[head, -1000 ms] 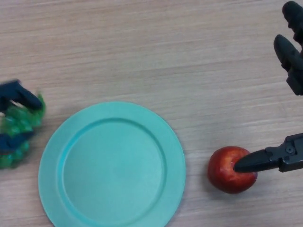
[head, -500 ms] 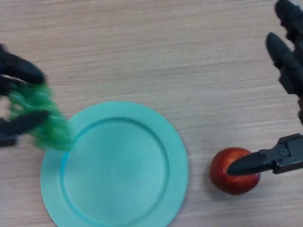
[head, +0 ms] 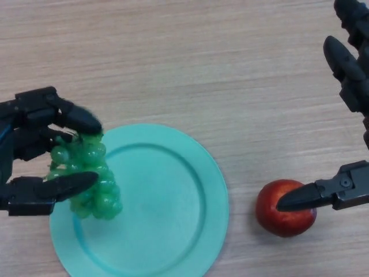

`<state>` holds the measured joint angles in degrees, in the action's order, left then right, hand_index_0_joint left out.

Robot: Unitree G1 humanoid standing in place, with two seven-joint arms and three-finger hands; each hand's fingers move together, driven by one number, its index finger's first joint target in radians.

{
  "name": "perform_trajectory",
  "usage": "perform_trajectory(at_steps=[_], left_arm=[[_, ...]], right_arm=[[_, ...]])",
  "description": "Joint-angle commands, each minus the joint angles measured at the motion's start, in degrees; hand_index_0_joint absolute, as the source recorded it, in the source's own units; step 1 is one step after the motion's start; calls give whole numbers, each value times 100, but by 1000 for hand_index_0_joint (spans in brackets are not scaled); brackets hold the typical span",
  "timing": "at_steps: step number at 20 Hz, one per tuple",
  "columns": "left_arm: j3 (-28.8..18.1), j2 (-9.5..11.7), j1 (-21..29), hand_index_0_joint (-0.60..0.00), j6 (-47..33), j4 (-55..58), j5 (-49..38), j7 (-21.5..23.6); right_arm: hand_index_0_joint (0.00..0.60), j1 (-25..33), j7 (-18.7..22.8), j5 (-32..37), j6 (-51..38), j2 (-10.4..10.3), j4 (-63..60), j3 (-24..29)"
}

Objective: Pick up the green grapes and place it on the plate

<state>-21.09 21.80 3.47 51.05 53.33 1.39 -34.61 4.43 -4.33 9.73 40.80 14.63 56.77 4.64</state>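
The green grapes point(head: 87, 178) hang in my left hand point(head: 36, 151), whose fingers and thumb pinch the bunch from both sides. The bunch is over the left rim of the teal plate point(head: 167, 202), apparently just above it. My right hand point(head: 351, 138) is at the right edge, open, with its thumb tip over the red apple point(head: 283, 209) and its fingers spread higher up.
The red apple lies on the wooden table point(head: 190, 63) to the right of the plate. The plate's lower edge runs out of the view at the bottom.
My left hand has lifted the grapes from the table at the left and carried them right, to over the plate's left rim. The right hand has barely moved.
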Motion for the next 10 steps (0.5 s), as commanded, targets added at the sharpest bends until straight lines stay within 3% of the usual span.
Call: perform_trajectory(at_steps=[1,5,8,10], left_arm=[[-68,67,-131,-9,-1314,95,580,48],[-9,6,-293,0,-1503,110,1091,-637],[-148,-79,-233,0,-1386,194,1040,-744],[-272,-207,-175,0,-1299,265,772,-519]], right_arm=[[0,79,163,8,-735,90,323,161],[0,130,204,-61,-688,133,323,73],[0,178,199,-132,-657,168,323,16],[0,191,188,-204,-640,153,323,-54]])
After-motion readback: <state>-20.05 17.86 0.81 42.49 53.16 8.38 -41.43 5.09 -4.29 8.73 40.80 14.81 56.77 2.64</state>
